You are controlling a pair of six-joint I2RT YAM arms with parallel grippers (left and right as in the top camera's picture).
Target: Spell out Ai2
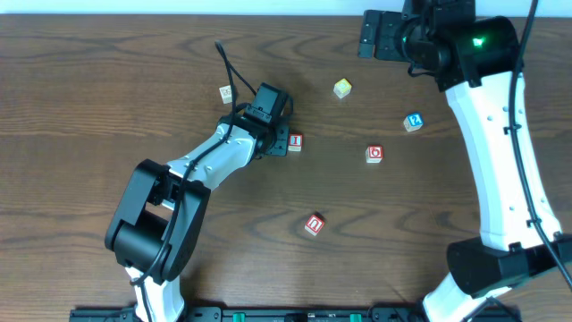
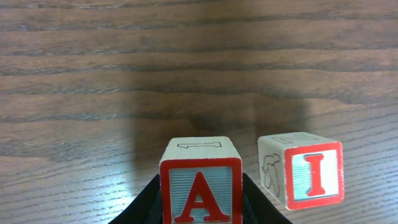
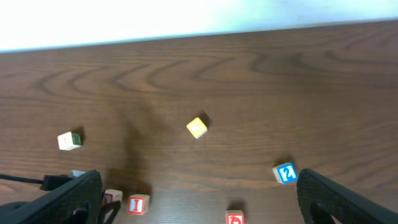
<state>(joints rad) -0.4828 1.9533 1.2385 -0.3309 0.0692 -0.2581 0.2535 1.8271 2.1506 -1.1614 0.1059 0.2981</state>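
Observation:
My left gripper (image 2: 201, 211) is shut on the red-letter A block (image 2: 201, 183), low at the table. The red-letter I block (image 2: 309, 171) stands just right of it with a small gap; in the overhead view the I block (image 1: 295, 142) is beside the left gripper (image 1: 271, 140). The blue 2 block (image 1: 412, 122) lies apart to the right and also shows in the right wrist view (image 3: 285, 173). My right gripper (image 1: 380, 36) is open and empty, high over the far edge, with its fingers wide apart (image 3: 205, 205).
A yellow block (image 1: 342, 88) lies at the back middle. A white and green block (image 1: 226, 92) lies left of the left gripper. Two more red-letter blocks lie at mid right (image 1: 374, 154) and nearer the front (image 1: 314, 224).

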